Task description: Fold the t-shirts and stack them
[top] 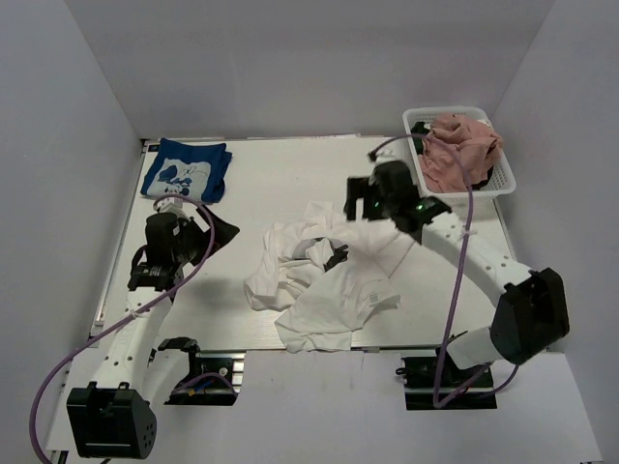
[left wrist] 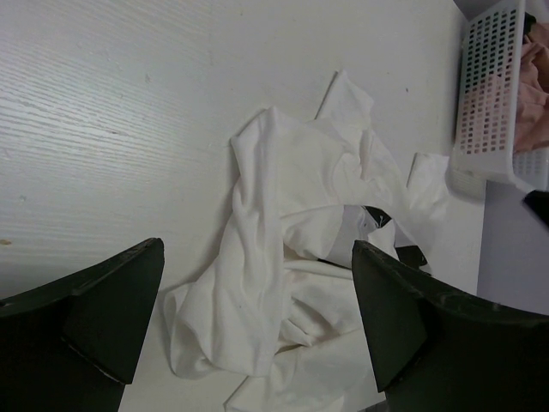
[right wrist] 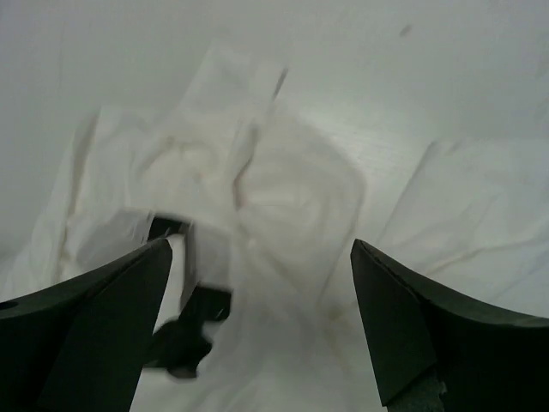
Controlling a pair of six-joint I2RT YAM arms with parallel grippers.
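A crumpled white t-shirt (top: pixel 319 285) lies on the table (top: pixel 280 174) beneath the right hand (top: pixel 356 201), fingers apart; the left hand (top: pixel 215 232), also spread wide, holds nothing.

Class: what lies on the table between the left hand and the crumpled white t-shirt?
Nothing. The top view shows only bare table between the open left hand and the white t-shirt.

Crumpled tee (top: pixel 324 280) lies centrally; folded tee (top: pixel 186 171) far-left, basket (top: pixel 505 180) far-right.
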